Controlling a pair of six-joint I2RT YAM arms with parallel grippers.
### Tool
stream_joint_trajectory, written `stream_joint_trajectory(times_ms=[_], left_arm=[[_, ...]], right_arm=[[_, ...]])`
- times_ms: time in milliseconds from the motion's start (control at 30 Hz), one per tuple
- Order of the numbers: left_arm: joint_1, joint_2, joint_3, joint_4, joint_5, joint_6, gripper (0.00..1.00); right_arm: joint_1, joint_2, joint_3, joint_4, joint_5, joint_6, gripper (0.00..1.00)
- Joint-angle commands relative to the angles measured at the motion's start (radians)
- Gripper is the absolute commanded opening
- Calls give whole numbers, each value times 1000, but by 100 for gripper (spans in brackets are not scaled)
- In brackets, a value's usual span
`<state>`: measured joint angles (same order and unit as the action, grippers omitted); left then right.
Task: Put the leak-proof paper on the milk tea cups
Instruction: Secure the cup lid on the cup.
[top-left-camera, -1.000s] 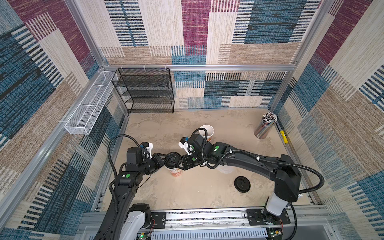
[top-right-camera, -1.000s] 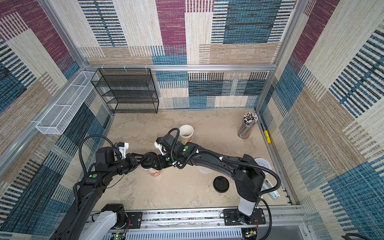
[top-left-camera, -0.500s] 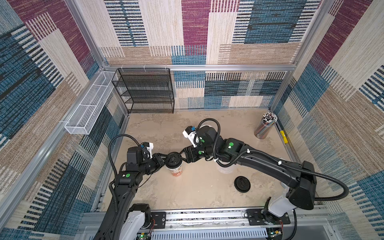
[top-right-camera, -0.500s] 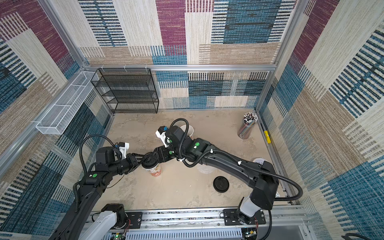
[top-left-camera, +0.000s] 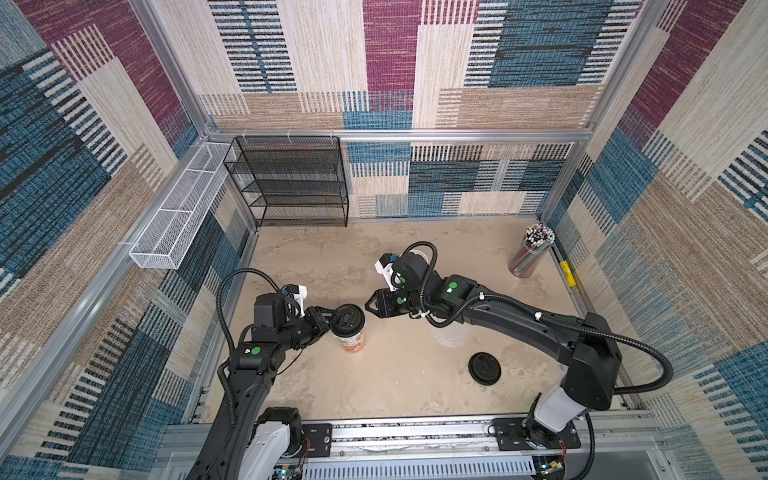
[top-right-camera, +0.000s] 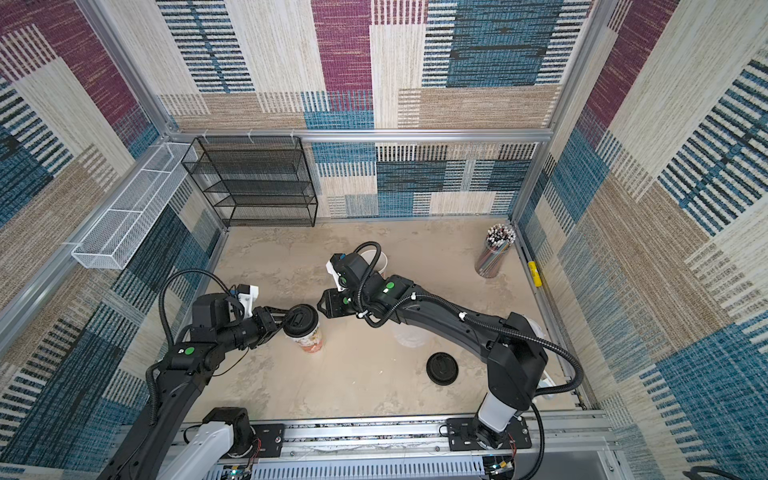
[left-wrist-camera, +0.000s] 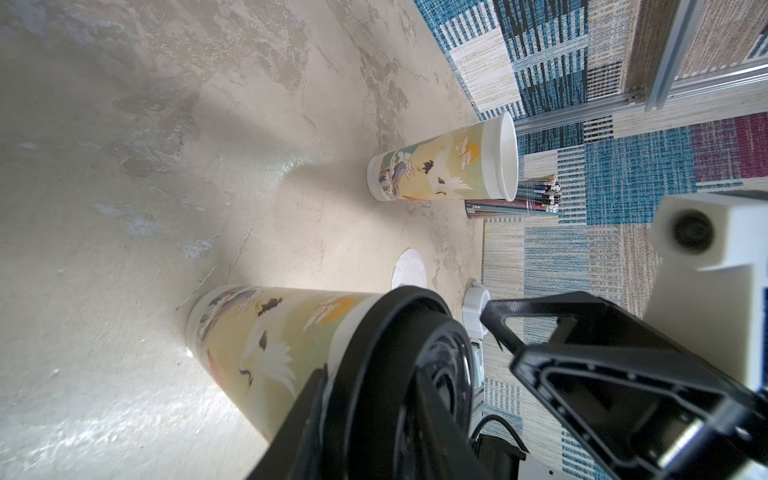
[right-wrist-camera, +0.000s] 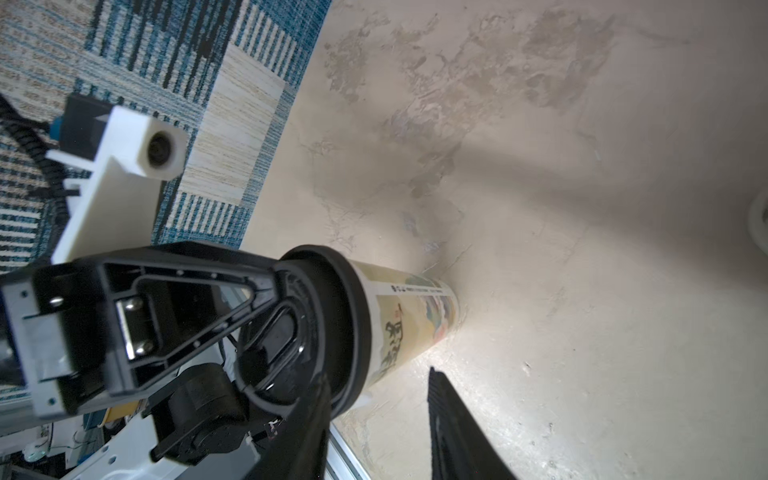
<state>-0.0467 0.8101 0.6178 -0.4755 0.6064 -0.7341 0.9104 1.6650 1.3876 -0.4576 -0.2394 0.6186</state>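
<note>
A milk tea cup (top-left-camera: 353, 344) (top-right-camera: 311, 341) stands at front left with a black domed lid (top-left-camera: 348, 319) (left-wrist-camera: 386, 365) on it. My left gripper (top-left-camera: 332, 321) (left-wrist-camera: 374, 424) is shut on this cup at its top, one finger (left-wrist-camera: 299, 415) lying along its side. My right gripper (top-left-camera: 368, 308) (right-wrist-camera: 378, 372) hangs open just right of the lid, nothing between its fingers. The other milk tea cup (left-wrist-camera: 449, 166) (top-right-camera: 377, 259) stands open-mouthed farther back, partly hidden by my right arm. A round whitish sheet of leak-proof paper (left-wrist-camera: 409, 270) (top-left-camera: 451, 336) lies on the table under the right arm.
A second black lid (top-left-camera: 484, 368) (top-right-camera: 441, 368) lies on the table at front right. A clear holder of striped straws (top-left-camera: 532, 249) (left-wrist-camera: 515, 199) stands at the back right corner. A black wire shelf (top-left-camera: 291, 183) sits against the back wall.
My right gripper has moved up and toward the back wall, off the lidded cup, and its jaws have narrowed. The left gripper and the cup have stayed put.
</note>
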Motion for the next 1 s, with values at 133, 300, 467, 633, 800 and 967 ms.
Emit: stream_joint_trajectory(times_ms=[133,300,467,633,800,967], left_arm=[[-5,11,-25,-349,-133,-21,34],[-8,12,-27,-350,-134,-21,34],[-11,11,-27,-350,-137,-23,34],[-12,13,-27,-350,-138,-26,34],[-15,13,-29,-350,-142,-27,34],[-16,18,-29,-351,-144,-28,34]], right_arm=[[-2,43,10,69,-51,34,39],[-5,55,-2,92,-87,39,40],[-10,70,-8,102,-95,49,40],[-11,98,-1,105,-104,53,39],[-12,115,-51,99,-102,46,39],[-12,134,-84,74,-95,25,38]])
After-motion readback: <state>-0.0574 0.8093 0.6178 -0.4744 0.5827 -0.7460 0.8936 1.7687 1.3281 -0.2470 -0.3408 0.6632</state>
